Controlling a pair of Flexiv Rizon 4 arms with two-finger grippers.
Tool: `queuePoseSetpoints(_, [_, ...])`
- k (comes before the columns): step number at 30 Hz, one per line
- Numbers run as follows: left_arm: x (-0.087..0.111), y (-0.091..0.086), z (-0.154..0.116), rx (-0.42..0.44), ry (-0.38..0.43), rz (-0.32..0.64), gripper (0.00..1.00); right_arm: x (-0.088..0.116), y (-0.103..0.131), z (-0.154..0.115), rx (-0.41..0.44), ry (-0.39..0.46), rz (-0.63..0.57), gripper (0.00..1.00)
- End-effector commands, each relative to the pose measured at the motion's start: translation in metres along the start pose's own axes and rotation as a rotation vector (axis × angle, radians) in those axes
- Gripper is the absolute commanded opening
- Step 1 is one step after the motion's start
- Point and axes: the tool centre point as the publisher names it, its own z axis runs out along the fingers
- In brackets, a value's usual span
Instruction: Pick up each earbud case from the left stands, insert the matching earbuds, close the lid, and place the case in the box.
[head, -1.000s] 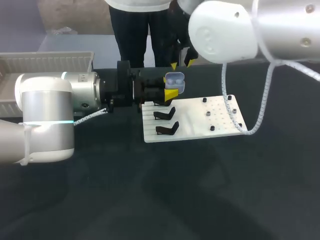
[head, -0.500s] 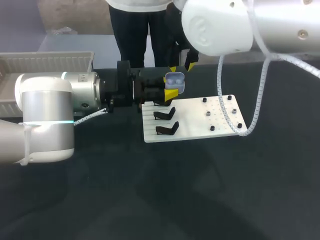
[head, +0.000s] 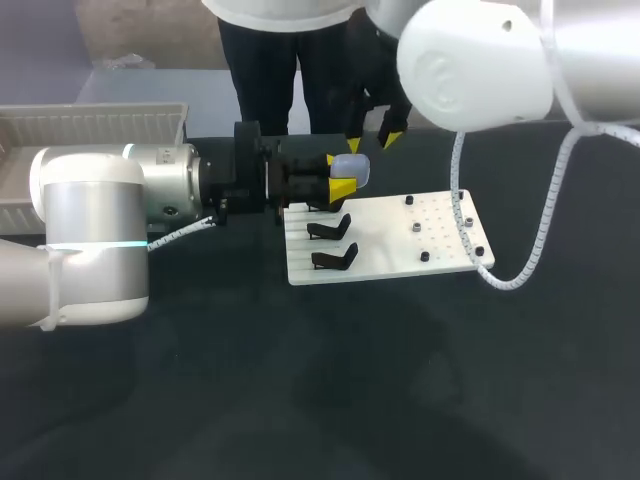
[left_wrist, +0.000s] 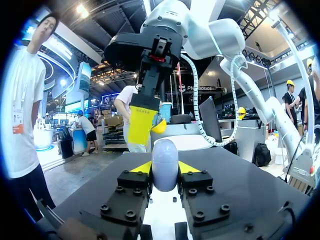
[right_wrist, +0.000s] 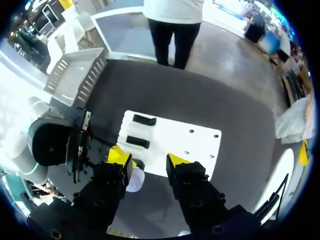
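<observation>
- Between the yellow tips of your left gripper (left_wrist: 165, 170) stands the earbud case (left_wrist: 165, 156), upright, pale lavender, lid shut; both fingers press on it from two sides.
- Locate this clamped case above the far left corner of the white board (head: 400, 245), clear of its surface.
- Your right gripper (head: 372, 141) hangs just above and on the far side of the case, fingers spread, nothing between them.
- From the right wrist view, the case sits below the spread fingers, next to one yellow tip; you cannot tell whether it touches.
- Three black stands (head: 331, 230) sit on the left part of the board, near side of the case.
- The box (head: 95, 125) lies at the far left, well apart from the case.
- Print on the case cannot be made out.
</observation>
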Motion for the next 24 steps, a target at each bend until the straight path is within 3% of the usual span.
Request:
queuePoseSetpoints(1, [0.001, -0.001, 0.000, -0.006, -0.005, 0.005, 0.00, 0.022, -0.018, -0.026, -0.004, -0.126, 0.022, 0.48])
queuePoseSetpoints(2, [0.001, -0.001, 0.000, -0.006, -0.005, 0.005, 0.00, 0.025, -0.025, -0.029, 0.000, -0.148, 0.022, 0.49])
queuePoseSetpoints(3, [0.001, -0.001, 0.000, -0.006, -0.005, 0.005, 0.00, 0.030, -0.031, -0.032, -0.001, -0.175, 0.018, 0.62])
queuePoseSetpoints(4, [0.001, -0.001, 0.000, -0.006, -0.005, 0.005, 0.00, 0.034, -0.037, -0.033, 0.008, -0.191, 0.024, 0.93])
queuePoseSetpoints(5, [0.001, -0.001, 0.000, -0.006, -0.005, 0.005, 0.00, 0.038, -0.043, -0.034, 0.012, -0.204, 0.020, 1.00])
queuePoseSetpoints(16, [-0.038, 0.036, -0.101, -0.177, 0.074, 0.125, 0.00, 0.068, -0.076, -0.034, 0.045, -0.204, 0.106, 1.00])
queuePoseSetpoints(24, [-0.043, 0.061, -0.176, -0.298, 0.114, 0.184, 0.00, 0.079, -0.076, -0.033, 0.051, -0.213, 0.115, 1.00])
